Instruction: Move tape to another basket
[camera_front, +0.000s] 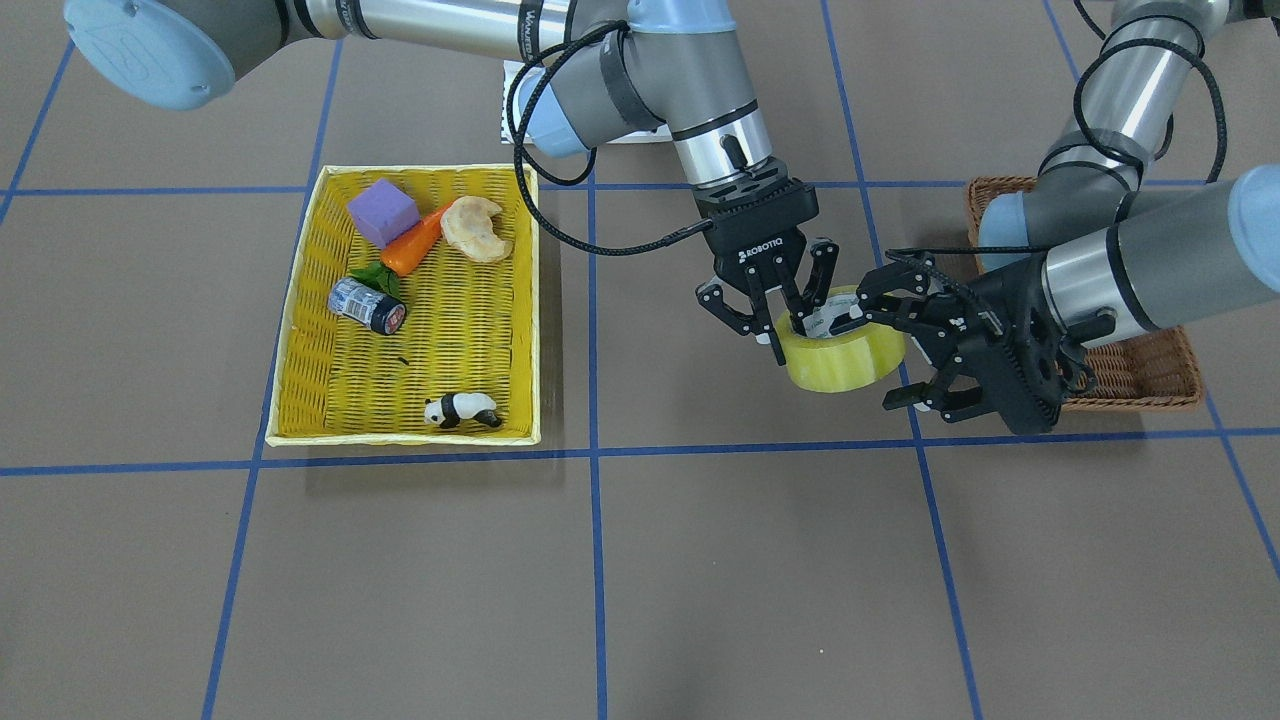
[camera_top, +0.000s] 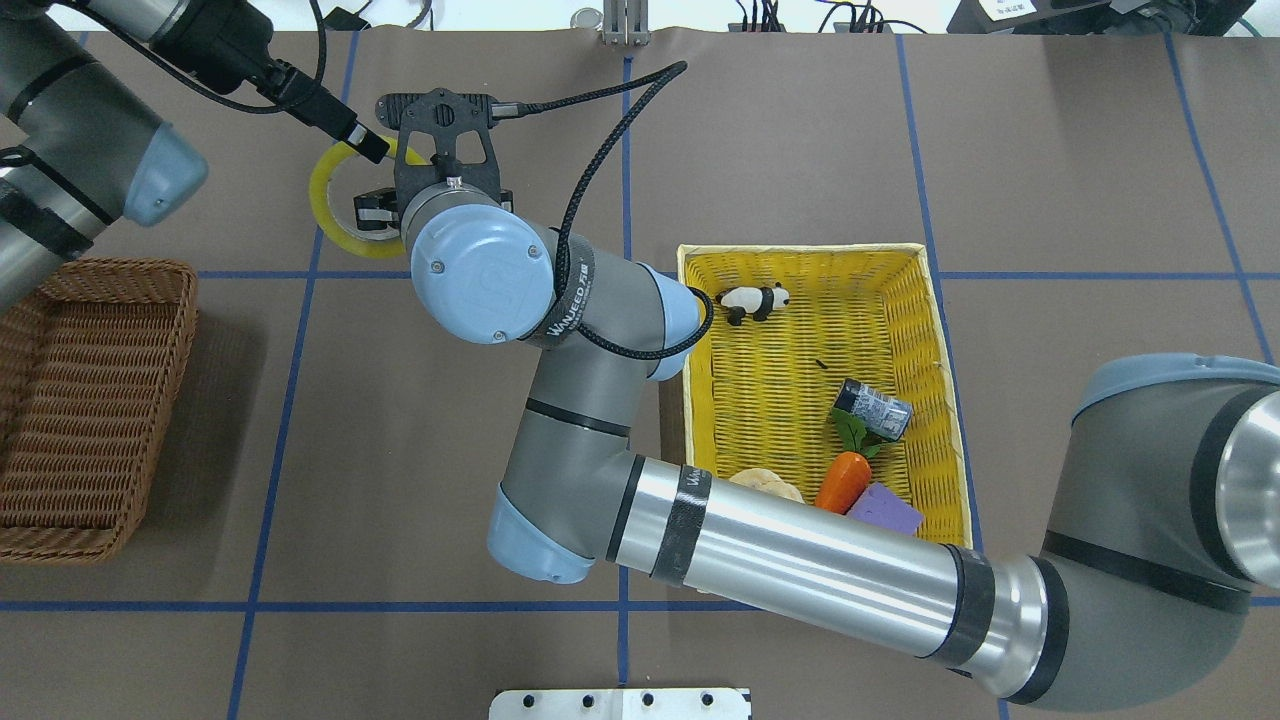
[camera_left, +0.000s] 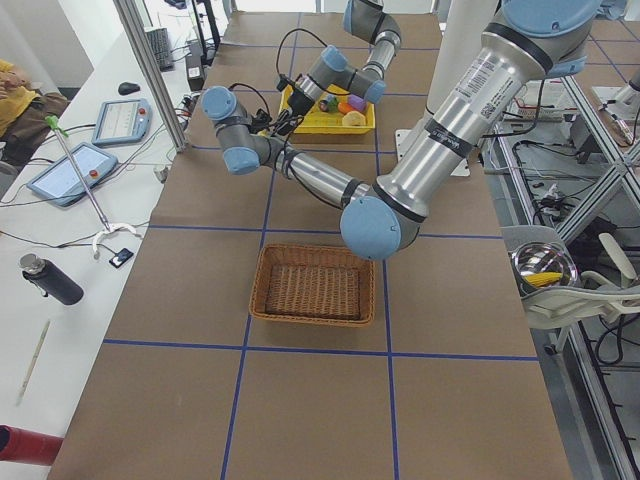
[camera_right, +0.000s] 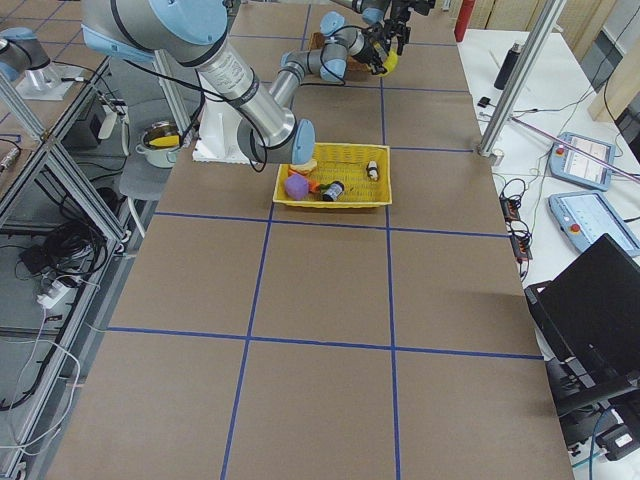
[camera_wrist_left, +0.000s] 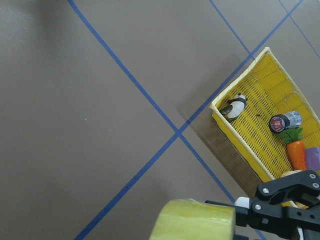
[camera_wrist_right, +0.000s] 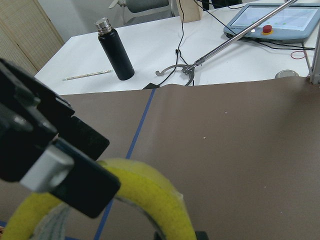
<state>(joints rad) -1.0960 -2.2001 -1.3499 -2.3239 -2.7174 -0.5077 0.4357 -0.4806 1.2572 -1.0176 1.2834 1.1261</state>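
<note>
The tape (camera_front: 845, 355), a yellowish roll with a white printed core, hangs above the table between the two baskets. My right gripper (camera_front: 790, 335) is shut on the roll's wall, one finger in the core and one outside. My left gripper (camera_front: 878, 352) comes in from the brown basket's side. It is open, with its upper finger reaching into the core and its lower finger spread below the roll. The tape also shows in the overhead view (camera_top: 325, 215) and at the bottom of the left wrist view (camera_wrist_left: 195, 220). The dark brown wicker basket (camera_front: 1150, 375) (camera_top: 90, 400) sits behind my left arm.
A yellow woven basket (camera_front: 300, 300) holds a small blue-labelled can (camera_front: 367, 304), a carrot (camera_front: 412, 243), a purple block (camera_front: 382, 212), a bread piece (camera_front: 477, 229) and a panda figure (camera_front: 460, 409). Blue tape lines cross the brown table.
</note>
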